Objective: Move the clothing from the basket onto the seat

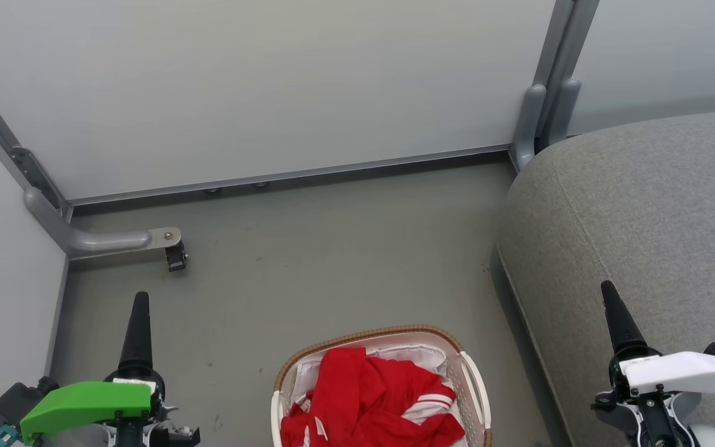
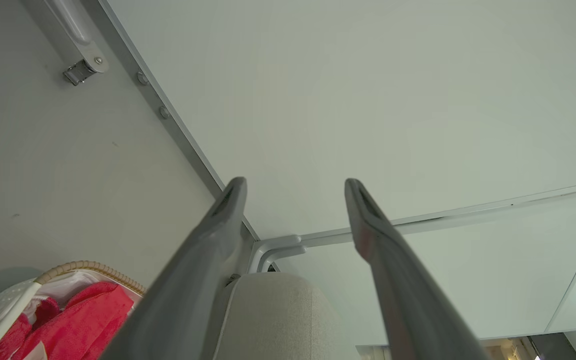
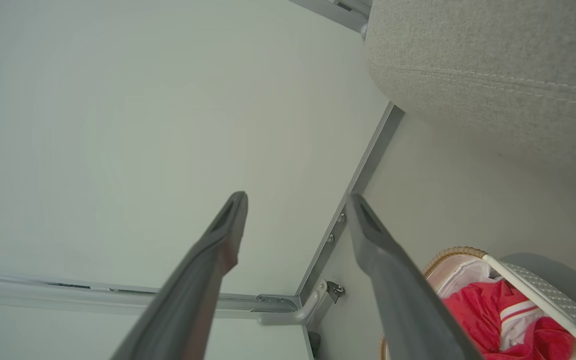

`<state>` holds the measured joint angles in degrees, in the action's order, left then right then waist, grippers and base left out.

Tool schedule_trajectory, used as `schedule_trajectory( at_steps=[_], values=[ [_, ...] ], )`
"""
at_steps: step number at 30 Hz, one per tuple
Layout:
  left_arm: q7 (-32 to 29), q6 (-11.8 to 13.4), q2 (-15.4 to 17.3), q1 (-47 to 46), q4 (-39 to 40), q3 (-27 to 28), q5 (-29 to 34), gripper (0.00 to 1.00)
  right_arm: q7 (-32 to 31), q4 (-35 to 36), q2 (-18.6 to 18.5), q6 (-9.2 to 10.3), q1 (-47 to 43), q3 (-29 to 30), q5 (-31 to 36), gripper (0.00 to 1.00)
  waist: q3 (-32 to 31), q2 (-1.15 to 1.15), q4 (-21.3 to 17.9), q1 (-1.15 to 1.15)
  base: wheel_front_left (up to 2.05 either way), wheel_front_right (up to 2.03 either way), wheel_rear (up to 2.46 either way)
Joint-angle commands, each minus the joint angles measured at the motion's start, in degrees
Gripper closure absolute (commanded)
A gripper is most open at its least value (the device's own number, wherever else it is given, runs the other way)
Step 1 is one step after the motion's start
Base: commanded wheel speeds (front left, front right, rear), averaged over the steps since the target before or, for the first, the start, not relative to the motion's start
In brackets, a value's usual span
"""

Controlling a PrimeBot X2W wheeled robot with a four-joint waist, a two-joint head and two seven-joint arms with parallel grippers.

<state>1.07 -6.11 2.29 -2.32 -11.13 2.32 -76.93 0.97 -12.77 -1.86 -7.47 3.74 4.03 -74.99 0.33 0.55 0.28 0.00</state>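
Lying heaped in the basket, the red clothing is seen bunched against the white liner, with none of it yet laid on the seat. The basket is set on the floor just beside the grey seat's side, so only a short lift and swing toward the robot's right should be needed.

The left gripper is held wide open, with nothing between its fingers, above bare floor to the left of the basket. The right gripper is likewise spread wide and empty, and in the head view it is seen over the seat's near part. The basket is thus flanked by both, which leaves it reachable from either side.

The fingers are presumably kept apart so that a raised fold of fabric can be closed on at once. The task is judged to be at its start. Care would be called for so that the liner is not pinched along with the red fabric.
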Motion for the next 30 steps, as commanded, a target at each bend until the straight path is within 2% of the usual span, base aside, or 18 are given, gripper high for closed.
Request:
schedule_trajectory(
  at_steps=[1,30],
  values=[
    [0.59,0.22,0.32,0.1,1.53,-0.32,2.55,0.0,0.66,1.41,-0.55,-0.02,0.33,-0.22,1.95,0.0,0.01,-0.13,0.03,0.0,0.0,0.0,0.0],
    [6.07,2.47,0.5,2.65,4.16,-5.82,34.89,0.0,6.13,4.16,-0.79,-0.02,-0.75,-6.06,29.18,0.0,0.25,-0.26,0.4,0.0,0.0,0.0,0.0]
  ],
)
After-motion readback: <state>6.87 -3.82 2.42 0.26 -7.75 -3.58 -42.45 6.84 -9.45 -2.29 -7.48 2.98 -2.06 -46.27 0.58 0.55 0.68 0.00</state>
